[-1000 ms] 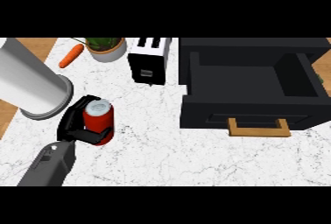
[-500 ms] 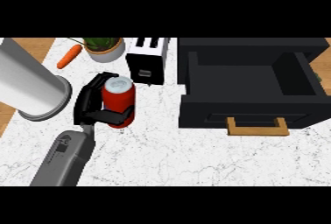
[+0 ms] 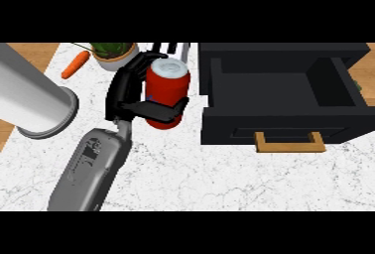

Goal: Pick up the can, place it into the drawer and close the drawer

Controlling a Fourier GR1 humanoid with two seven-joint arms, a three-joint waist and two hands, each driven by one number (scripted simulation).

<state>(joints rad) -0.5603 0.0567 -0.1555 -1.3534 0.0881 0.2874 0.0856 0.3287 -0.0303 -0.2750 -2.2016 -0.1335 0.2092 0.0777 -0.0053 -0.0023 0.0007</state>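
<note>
A red can with a silver top is held above the white marble counter, just left of the drawer. My left hand is shut on it, fingers curled round its left side and the thumb across its lower front. The black drawer stands pulled open at the right. It has a wooden handle on its front, and its inside looks empty. My right hand shows nowhere.
A large grey cylinder stands at the left edge. A carrot and a potted plant lie at the back left. A black and white object sits behind the can.
My left hand has carried the can up off the counter and to the right, toward the drawer. The drawer has stayed open.
</note>
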